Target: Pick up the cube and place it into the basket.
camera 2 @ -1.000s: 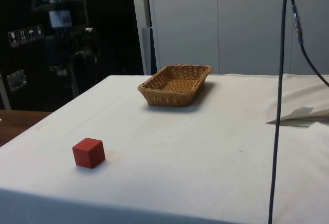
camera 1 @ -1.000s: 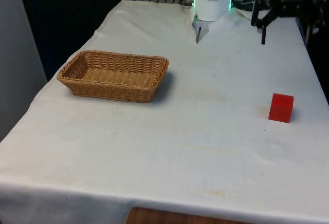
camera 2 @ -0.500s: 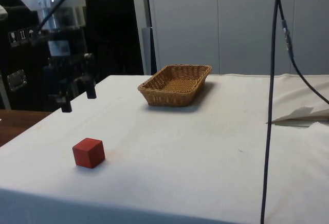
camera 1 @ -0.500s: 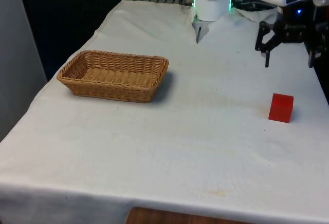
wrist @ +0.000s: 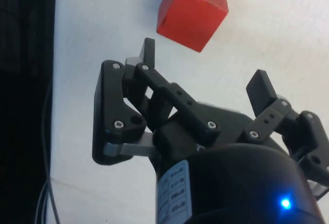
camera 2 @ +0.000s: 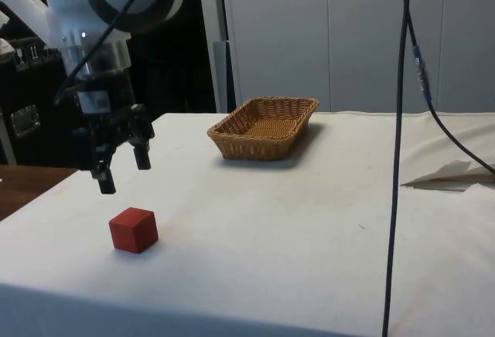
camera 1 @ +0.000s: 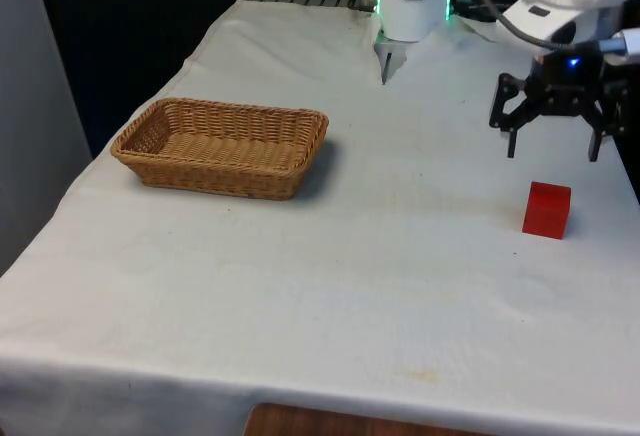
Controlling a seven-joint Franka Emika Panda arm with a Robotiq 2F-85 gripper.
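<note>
One red cube (camera 1: 546, 209) sits on the white tablecloth (camera 1: 400, 256) near the front view's right edge, untouched. Gripper (camera 1: 553, 146) hangs just above and behind it, fingers spread wide, holding nothing. Wicker basket (camera 1: 222, 145) well apart, toward the front view's left.

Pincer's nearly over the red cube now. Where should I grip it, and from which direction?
Come straight down on the red cube with the open pincer and close on two opposite upright faces. It sits flat on the cloth with nothing beside it, so probably just align the fingers to its turned sides.
</note>
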